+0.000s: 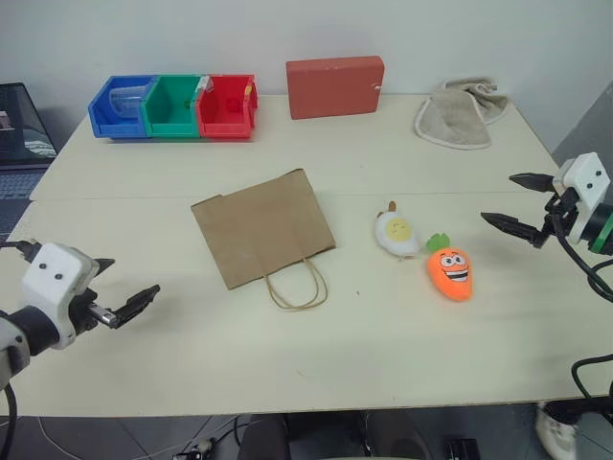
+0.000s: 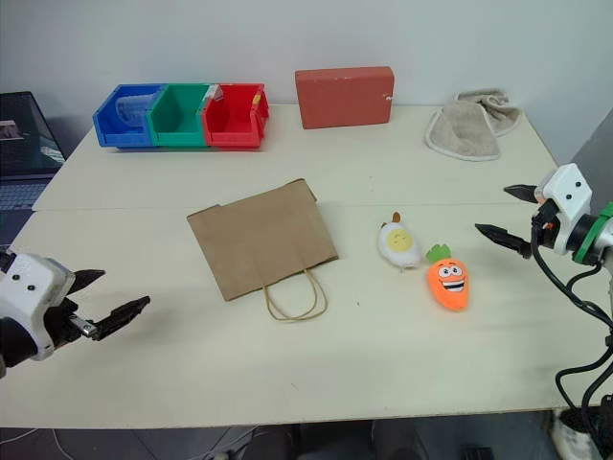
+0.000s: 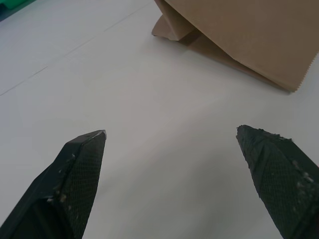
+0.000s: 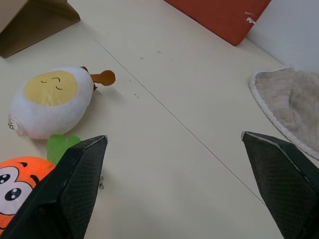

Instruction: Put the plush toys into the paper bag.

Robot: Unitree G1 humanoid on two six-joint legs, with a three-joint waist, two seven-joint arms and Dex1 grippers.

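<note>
While spread wide and holding nothing, right gripper [image 1: 517,205] hovers above table [image 1: 383,355], aimed toward the toys. Nearest to those jaws: orange carrot [image 1: 449,272], just ahead and below, long axis running away from the robot, leaves at the far end. Just beyond, almost touching the leaves: white egg toy [image 1: 397,234]. Further the same way, well apart: paper bag [image 1: 262,226], lying flat, handles toward the robot. Left gripper [image 1: 123,287], likewise wide apart and empty, sits beyond the bag, much further from the toys. Probably the right arm's pick, carrot first. Right wrist view adds egg face, carrot eyes, towel [image 4: 291,107] and red box [image 4: 219,15]; left wrist view adds the bag's folded bottom.
</note>
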